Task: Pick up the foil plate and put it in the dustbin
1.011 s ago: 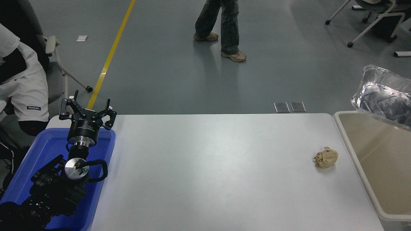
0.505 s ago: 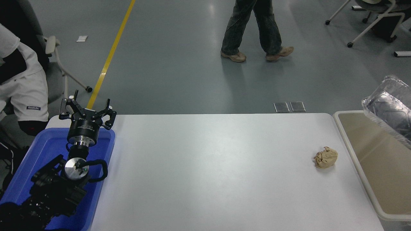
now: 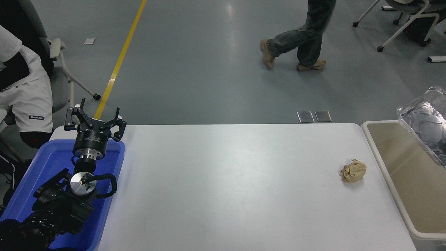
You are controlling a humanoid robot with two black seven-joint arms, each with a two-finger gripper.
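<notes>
While tilted above the dustbin (image 3: 383,164) at the right edge, foil plate (image 3: 423,122) hangs | left pincer (image 3: 94,120) apart over blue tray (image 3: 35,181) | right pincer outside view.

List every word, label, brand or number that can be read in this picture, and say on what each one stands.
"RootLife" or similar, small white print on a dark tag on the seated person's white shorts; too small to be sure of the letters.
White print on the black body of the left pincer: too small to read.
White slip of paper on the floor: no legible text.
Nothing else carries readable text.
</notes>
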